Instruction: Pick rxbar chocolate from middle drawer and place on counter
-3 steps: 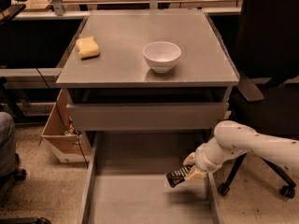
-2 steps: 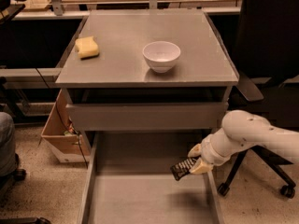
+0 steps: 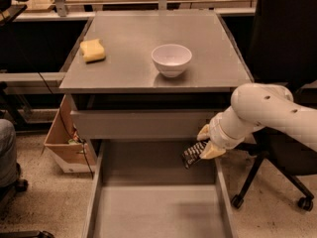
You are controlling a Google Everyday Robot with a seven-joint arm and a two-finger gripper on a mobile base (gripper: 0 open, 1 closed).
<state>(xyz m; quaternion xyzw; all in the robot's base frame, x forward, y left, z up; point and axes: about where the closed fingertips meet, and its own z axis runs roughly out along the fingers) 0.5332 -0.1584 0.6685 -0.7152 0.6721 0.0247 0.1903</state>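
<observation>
Right now the robot's white arm (image 3: 267,108) is reaching in from 3 o'clock. Its gripper (image 3: 208,143) is hanging over the back right part of the middle drawer (image 3: 148,212), just under the shut drawer front (image 3: 138,124). The two yellowish fingers (image 3: 214,151) are pinching one end of the rxbar chocolate (image 3: 192,154). The dark bar is tilting and sticking out toward 8 o'clock. It looks like it is up in the air above the drawer floor.

The middle drawer is standing pulled out toward 6 o'clock. The counter (image 3: 138,38) is sitting above it, toward 12 o'clock. A white bowl (image 3: 172,59) is resting near the middle of the counter. A yellow sponge (image 3: 92,50) is lying at 9 o'clock from the bowl, well apart from it.

A cardboard box (image 3: 59,143) is sitting on the floor at 9 o'clock from the drawer. A black office chair (image 3: 282,43) is standing at 3 o'clock.
</observation>
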